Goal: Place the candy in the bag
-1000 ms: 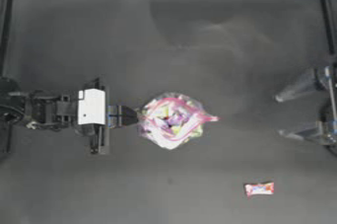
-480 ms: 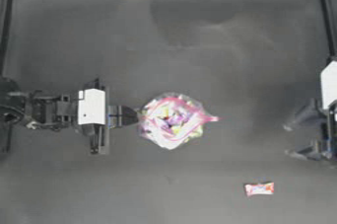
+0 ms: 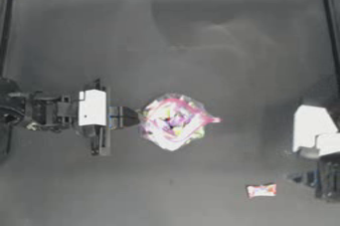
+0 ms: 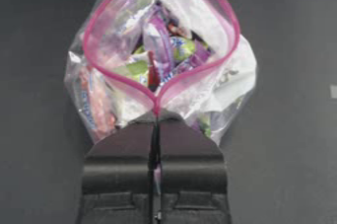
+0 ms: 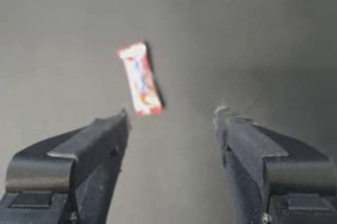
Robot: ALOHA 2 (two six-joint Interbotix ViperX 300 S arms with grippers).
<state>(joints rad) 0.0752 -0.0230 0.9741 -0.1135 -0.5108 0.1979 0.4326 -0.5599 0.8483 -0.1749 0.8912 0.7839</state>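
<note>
Since the earlier frames the right arm has swung down the table's right edge toward 5 o'clock, while the left arm and bag have not shifted. The right gripper (image 5: pixel 170 119) now hangs over the table (image 3: pixel 199 36) with its jaws spread wide and nothing between them. In its wrist view the candy (image 5: pixel 140 78) lies flat just beyond the jaw tips, nearer one jaw than the other, so I judge the gripper still needs a small sideways correction before it can close on the wrapper. In the top view the candy (image 3: pixel 261 190) sits alone at about 5 o'clock, well apart from the bag (image 3: pixel 174 121) at the table's centre.

The left gripper (image 4: pixel 156 119), reaching in from 9 o'clock, is clamped tight on the bag's pink seal strip (image 4: pixel 158 102) at one end. Pinching there bows the strip into a loop, so the mouth gapes and the sweets (image 4: pixel 164 55) inside show. That grip seems meant to keep the opening ready to take the candy.
</note>
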